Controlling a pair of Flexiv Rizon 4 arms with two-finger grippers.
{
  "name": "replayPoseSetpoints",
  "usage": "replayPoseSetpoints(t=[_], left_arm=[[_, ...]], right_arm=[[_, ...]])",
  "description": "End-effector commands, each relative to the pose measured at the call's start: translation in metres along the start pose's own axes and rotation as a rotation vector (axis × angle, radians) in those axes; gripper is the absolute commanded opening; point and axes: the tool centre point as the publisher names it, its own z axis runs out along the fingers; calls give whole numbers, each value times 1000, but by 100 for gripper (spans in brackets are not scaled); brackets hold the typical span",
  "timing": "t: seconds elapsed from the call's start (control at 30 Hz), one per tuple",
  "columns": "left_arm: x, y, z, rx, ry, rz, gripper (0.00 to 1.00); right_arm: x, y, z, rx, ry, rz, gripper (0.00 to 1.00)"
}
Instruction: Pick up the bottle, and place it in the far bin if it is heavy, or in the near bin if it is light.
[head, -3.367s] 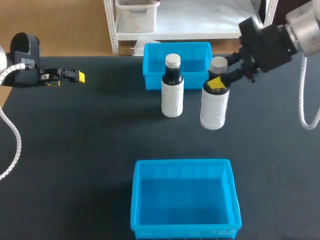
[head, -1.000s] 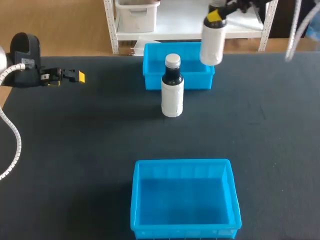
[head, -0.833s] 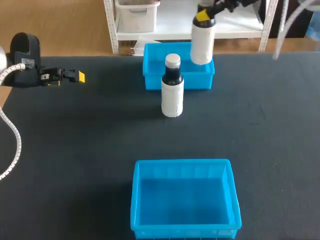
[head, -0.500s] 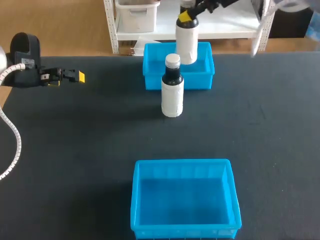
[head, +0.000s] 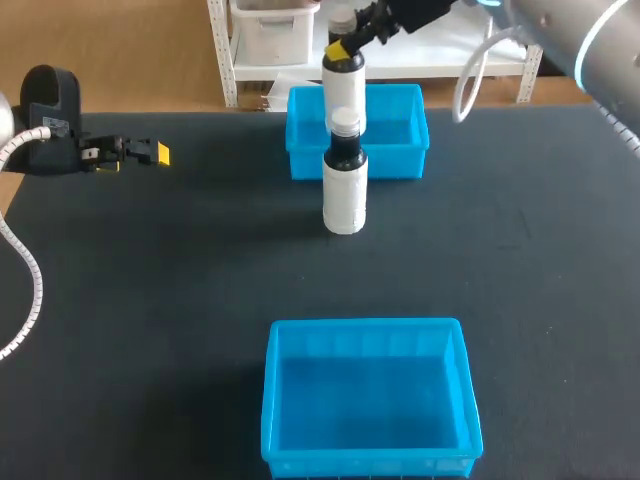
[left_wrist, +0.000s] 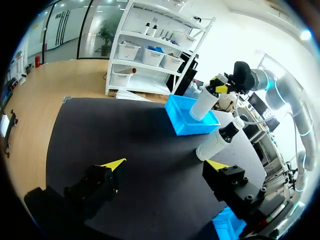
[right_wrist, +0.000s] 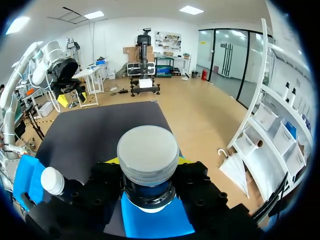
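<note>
A white bottle with a grey cap (head: 343, 88) hangs over the far blue bin (head: 400, 152), and my right gripper (head: 346, 46) is shut on its dark neck. From the right wrist, the cap (right_wrist: 148, 154) sits between the fingers, with the far bin (right_wrist: 156, 221) right below. A second white bottle (head: 345, 186) stands upright on the table just in front of the far bin; the held bottle's base is right above its cap. The near blue bin (head: 275, 400) is empty. My left gripper (head: 150, 152) rests at the table's left edge, open and empty (left_wrist: 166, 165).
The black table top spreads wide between the two bins and on both sides of them. From the left wrist, the standing bottle (left_wrist: 218, 142) and the far bin (left_wrist: 186, 124) lie well ahead of the left gripper.
My right arm has carried the held bottle leftward, from above the far bin's right side to above its left part, behind the standing bottle. The left arm has not moved.
</note>
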Motion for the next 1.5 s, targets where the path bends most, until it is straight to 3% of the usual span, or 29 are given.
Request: replayPoseSetpoints(t=[0.03,0.37,1.07,1.13,1.3,1.33,1.37,1.4,1.5], left_arm=[[0,0,0,0,0,0,100],[0,0,0,0,0,0,100],[0,0,0,0,0,0,100],[0,0,0,0,0,0,100],[0,0,0,0,0,0,100],[0,0,0,0,0,0,100],[0,0,0,0,0,0,100],[0,0,0,0,0,0,100],[0,0,0,0,0,0,100]], right_arm=[[-6,-22,20,-149,4,0,0],[5,-33,43,-180,-9,14,0],[25,-41,61,-214,-10,64,0],[26,-41,63,-218,-9,69,31],[28,-42,64,-221,-8,78,43],[28,-42,64,-222,-7,80,49],[29,-42,64,-222,-5,81,85],[29,-42,64,-221,-4,83,100],[31,-43,60,-218,0,92,100]])
